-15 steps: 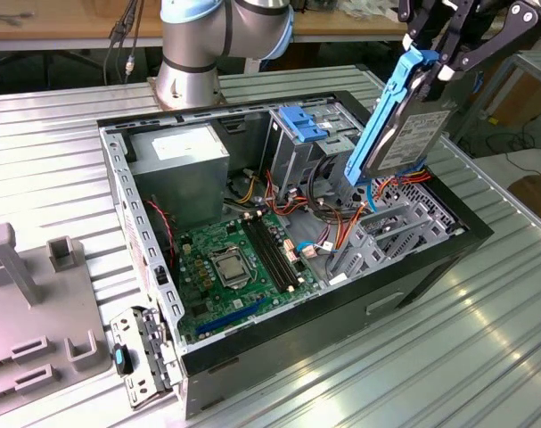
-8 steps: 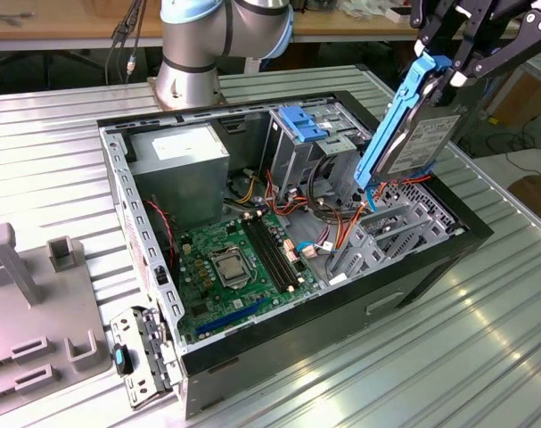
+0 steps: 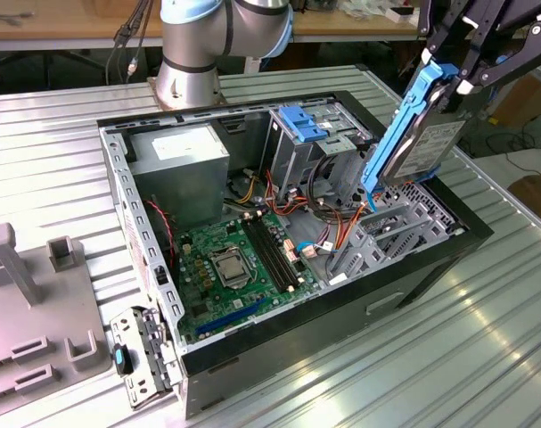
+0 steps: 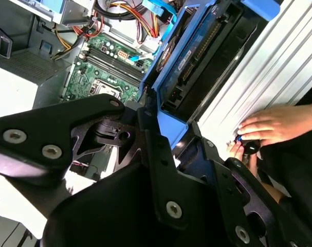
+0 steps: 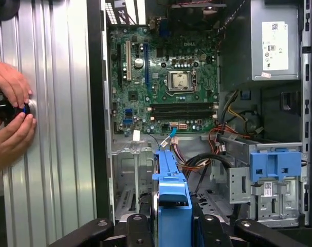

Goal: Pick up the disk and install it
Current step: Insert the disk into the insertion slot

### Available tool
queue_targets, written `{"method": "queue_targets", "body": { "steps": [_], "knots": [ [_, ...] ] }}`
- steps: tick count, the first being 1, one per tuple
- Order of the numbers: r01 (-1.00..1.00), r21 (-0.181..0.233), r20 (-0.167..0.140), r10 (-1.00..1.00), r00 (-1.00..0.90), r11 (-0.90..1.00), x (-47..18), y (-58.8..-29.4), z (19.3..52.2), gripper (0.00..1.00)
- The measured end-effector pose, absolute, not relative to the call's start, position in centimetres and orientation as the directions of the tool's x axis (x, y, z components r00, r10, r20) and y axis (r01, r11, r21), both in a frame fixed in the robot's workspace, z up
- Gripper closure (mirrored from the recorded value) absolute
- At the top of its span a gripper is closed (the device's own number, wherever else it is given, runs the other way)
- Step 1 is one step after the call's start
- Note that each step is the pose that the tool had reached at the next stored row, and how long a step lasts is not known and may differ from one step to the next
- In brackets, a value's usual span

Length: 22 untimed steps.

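Blue-framed disk is hanging near upright in the pincer, clamped at its upper end, over the drive cage of the open computer case; pickup is looking done; seating is looking undone.

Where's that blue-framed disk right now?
The disk hangs steeply tilted, clamped in the gripper, at the exterior view's right, just above the right end of the open computer case.

You see exterior view high, angled down over open black metal computer case; both wrist views close overhead, sharing green motherboard.
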<state>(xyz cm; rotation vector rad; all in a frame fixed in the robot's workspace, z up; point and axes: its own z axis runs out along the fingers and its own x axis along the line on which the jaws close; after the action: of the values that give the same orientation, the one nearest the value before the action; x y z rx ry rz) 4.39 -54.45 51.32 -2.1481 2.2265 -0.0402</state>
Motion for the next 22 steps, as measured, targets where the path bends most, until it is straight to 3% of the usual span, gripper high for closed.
{"method": "queue_targets", "body": {
  "steps": [22],
  "knots": [
    [-0.998, -0.051, -0.019, -0.999, -0.03, 0.031, 5.3, -55.5, 49.4, 0.63]
  ]
}}
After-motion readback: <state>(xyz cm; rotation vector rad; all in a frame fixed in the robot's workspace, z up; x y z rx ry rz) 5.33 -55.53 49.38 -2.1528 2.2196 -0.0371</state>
